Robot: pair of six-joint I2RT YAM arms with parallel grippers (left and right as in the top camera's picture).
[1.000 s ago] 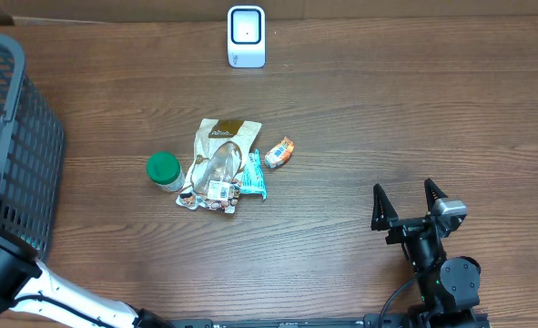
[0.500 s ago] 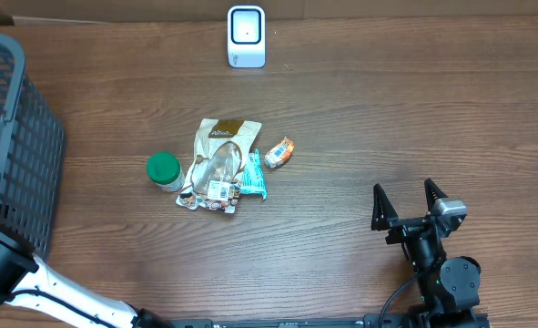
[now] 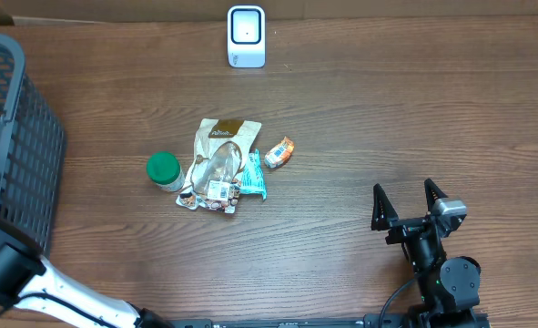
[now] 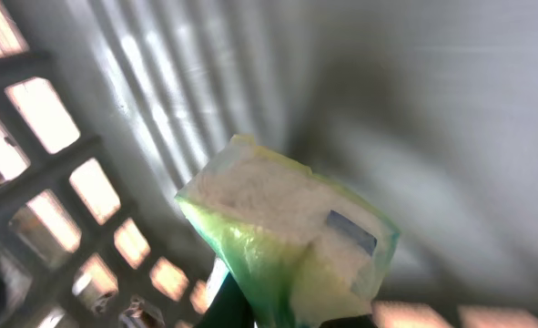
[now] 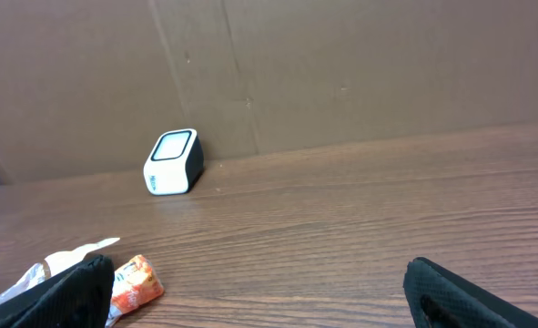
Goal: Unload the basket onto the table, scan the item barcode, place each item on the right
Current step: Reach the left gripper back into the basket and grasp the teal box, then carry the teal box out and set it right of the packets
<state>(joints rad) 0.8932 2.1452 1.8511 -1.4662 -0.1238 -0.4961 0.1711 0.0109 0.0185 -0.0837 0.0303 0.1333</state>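
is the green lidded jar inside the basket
No, the green lidded jar stands on the table beside the snack pouch, well apart from the basket.

1. The left arm [image 3: 14, 273], at the near left corner of the tabletop beside the basket [image 3: 32, 137], has shifted slightly. Its black elbow section now sits a touch farther from the tabletop's near edge.
2. The left gripper [image 4: 278, 314] has gone from partly open to fully pinched. Its jaws now clamp the lower end of a green-and-yellow packet [image 4: 287, 237] inside the basket.
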